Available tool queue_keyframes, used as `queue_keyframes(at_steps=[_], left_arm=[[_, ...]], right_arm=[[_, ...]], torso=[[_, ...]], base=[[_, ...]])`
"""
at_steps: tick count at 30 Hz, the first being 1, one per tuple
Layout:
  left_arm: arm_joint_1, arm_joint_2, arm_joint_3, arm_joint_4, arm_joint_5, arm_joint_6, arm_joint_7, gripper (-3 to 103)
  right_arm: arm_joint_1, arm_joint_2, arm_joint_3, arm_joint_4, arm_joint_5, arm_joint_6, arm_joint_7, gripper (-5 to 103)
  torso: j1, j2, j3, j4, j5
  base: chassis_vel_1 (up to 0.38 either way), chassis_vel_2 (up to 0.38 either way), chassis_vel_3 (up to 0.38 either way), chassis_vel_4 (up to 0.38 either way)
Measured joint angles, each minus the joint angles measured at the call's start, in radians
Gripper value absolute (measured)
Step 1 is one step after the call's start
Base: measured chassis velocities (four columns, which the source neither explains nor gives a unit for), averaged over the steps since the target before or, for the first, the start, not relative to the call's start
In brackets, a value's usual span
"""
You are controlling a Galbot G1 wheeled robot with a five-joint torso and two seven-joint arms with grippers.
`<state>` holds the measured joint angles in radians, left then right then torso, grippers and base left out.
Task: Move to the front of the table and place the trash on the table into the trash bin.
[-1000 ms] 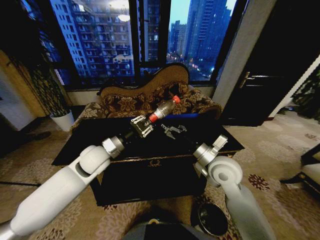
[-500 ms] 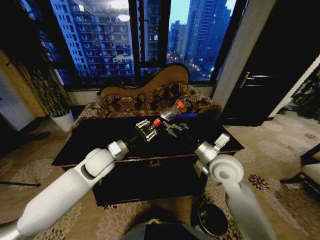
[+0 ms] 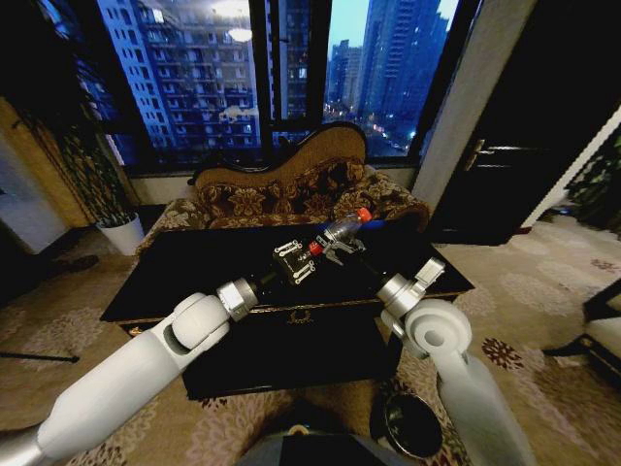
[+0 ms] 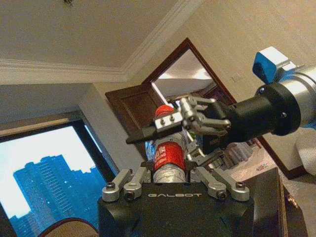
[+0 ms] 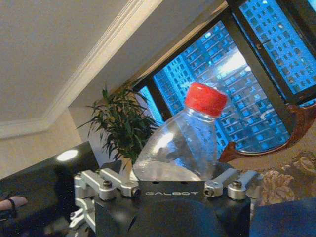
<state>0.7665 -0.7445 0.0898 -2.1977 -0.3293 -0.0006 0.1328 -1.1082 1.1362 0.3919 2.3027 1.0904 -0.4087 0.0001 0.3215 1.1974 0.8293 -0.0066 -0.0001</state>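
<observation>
The trash in hand is a clear plastic bottle (image 3: pixel 345 227) with a red cap and red label, held tilted above the black table (image 3: pixel 184 267). My left gripper (image 3: pixel 307 257) is shut on its lower end, which the left wrist view shows as the labelled body (image 4: pixel 169 157). My right gripper (image 3: pixel 336 247) reaches in from the right and stands open, with the bottle's upper part (image 5: pixel 177 143) between its fingers. Seen from the left wrist, the right gripper (image 4: pixel 185 118) sits at the bottle's neck. The dark round trash bin (image 3: pixel 412 424) stands on the carpet below the right arm.
A patterned curved-back sofa (image 3: pixel 281 189) stands right behind the table, with tall windows beyond. A white plant pot (image 3: pixel 124 233) sits at the far left and a dark door (image 3: pixel 495 155) at the right. Patterned carpet surrounds the table.
My left gripper has carried the bottle to the right and slightly down, bringing its upper end into the right gripper. The right gripper moved slightly toward it.
</observation>
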Motion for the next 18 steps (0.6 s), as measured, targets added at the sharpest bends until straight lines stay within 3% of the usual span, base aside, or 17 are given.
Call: queue_keyframes(at_steps=[2, 5, 9, 14, 16, 18], left_arm=[[0.002, 0.001, -0.003, 0.0, 0.0, 0.0, 0.0, 30], [0.005, 0.001, -0.009, 0.001, 0.0, 0.0, -0.001, 29], [0.008, 0.001, -0.011, 0.002, 0.001, 0.0, -0.001, 29], [0.012, 0.002, -0.013, 0.003, 0.001, -0.001, -0.001, 29], [0.011, 0.002, -0.013, 0.005, 0.001, -0.003, -0.001, 29], [0.011, 0.002, -0.013, 0.006, 0.001, -0.003, -0.001, 29]], right_arm=[[-0.001, 0.0, -0.001, -0.002, -0.002, 0.002, 0.0, 94], [-0.001, 0.002, -0.005, -0.004, -0.005, 0.007, -0.001, 78], [-0.004, 0.002, -0.005, -0.006, -0.008, 0.008, -0.002, 65], [-0.01, 0.002, -0.004, -0.007, -0.012, 0.01, -0.002, 59], [-0.01, 0.003, -0.004, -0.008, -0.014, 0.011, -0.002, 51], [-0.01, 0.004, -0.004, -0.009, -0.014, 0.011, -0.002, 51]], torso=[[0.0, 0.0, 0.0, 0.0, 0.0], [0.0, 0.0, 0.0, 0.0001, 0.0], [0.0, 0.0, 0.0, 0.0, 0.0], [0.0, 0.0, 0.0, 0.0, 0.0], [0.0, 0.0, 0.0, 0.0, 0.0], [0.0, 0.0, 0.0, 0.0001, 0.0]], base=[[0.0, 0.0, 0.0, 0.0], [0.0, 0.0, 0.0, 0.0], [0.0, 0.0, 0.0, 0.0], [0.0, 0.0, 0.0, 0.0], [0.0, 0.0, 0.0, 0.0], [0.0, 0.0, 0.0, 0.0]])
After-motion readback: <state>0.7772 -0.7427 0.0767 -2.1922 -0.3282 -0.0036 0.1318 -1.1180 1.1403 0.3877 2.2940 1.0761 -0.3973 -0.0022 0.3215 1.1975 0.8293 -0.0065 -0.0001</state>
